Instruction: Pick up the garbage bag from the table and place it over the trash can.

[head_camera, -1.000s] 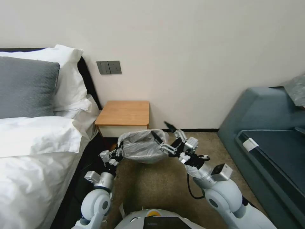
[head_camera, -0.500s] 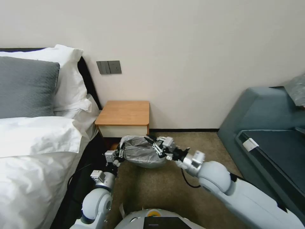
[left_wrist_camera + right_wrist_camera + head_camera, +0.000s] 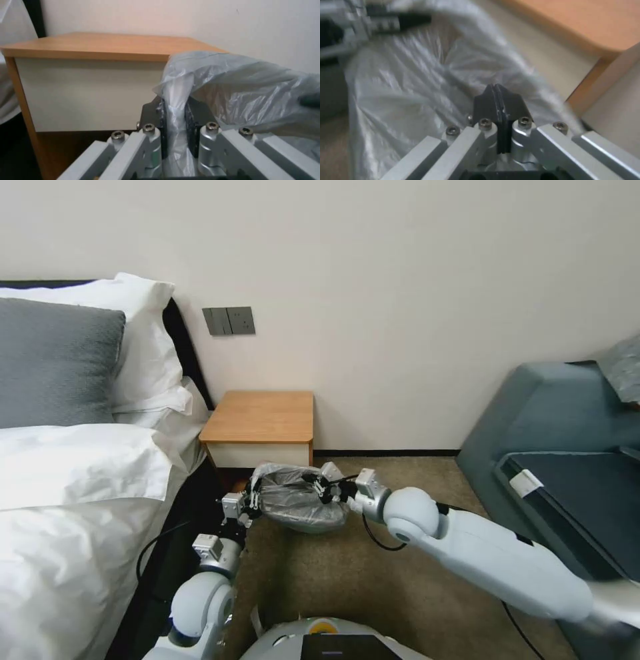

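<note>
The garbage bag [image 3: 297, 499], crinkly grey plastic, hangs bunched low over the carpet just in front of the table [image 3: 261, 417]. It is stretched between my two grippers. My left gripper [image 3: 249, 501] is shut on the bag's left edge; in the left wrist view a fold of the bag [image 3: 246, 85] runs between its pads [image 3: 191, 112], with the table [image 3: 96, 46] close behind. My right gripper [image 3: 321, 489] is at the bag's right side with its pads [image 3: 486, 100] pressed together against the bag [image 3: 406, 82]. The trash can is hidden.
A bed with white linen [image 3: 73, 493] lies close on the left. A blue-grey sofa [image 3: 567, 447] stands on the right. Open carpet [image 3: 333, 573] stretches between them, and a black cable [image 3: 373, 537] loops under my right arm. The wall is right behind the table.
My right arm has swung down and straightened out to the right, and its gripper has moved left towards the bag. The bag has sunk lower and flattened. The left gripper has barely shifted.
</note>
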You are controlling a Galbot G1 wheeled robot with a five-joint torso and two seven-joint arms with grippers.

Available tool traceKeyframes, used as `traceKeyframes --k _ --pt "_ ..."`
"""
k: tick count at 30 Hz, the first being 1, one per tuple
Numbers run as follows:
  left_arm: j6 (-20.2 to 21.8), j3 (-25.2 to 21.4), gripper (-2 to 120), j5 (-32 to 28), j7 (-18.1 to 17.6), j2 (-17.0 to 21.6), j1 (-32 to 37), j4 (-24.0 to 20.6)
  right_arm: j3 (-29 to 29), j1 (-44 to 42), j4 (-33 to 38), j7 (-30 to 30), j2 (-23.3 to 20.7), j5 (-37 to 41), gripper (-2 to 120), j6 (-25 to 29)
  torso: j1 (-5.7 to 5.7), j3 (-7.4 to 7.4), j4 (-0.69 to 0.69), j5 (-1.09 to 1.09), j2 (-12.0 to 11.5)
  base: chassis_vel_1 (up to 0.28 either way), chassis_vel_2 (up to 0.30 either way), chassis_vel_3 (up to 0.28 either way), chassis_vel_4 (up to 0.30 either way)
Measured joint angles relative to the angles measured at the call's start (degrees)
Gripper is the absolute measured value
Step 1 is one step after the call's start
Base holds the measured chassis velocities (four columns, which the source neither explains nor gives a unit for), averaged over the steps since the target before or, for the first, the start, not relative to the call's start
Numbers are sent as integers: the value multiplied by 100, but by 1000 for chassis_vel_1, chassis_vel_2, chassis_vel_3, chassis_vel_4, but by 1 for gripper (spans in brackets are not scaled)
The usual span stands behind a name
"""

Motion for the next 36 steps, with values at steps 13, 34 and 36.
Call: traceKeyframes --k 13,34,36 --pt "4 13 8 173 38 7 19 -37 -959 945 -392 -176 193 -90 0 -41 0 0 -2 0 0 0 0 0 0" --pt "43 78 8 518 72 -2 149 -244 -2727 2246 -2093 -618 1243 -1201 0 45 0 0 -2 0 0 0 0 0 0" --pt "66 88 8 530 69 -6 158 -258 -2795 2249 -2159 -650 1275 -1280 0 55 0 0 -1 0 0 0 0 0 0"
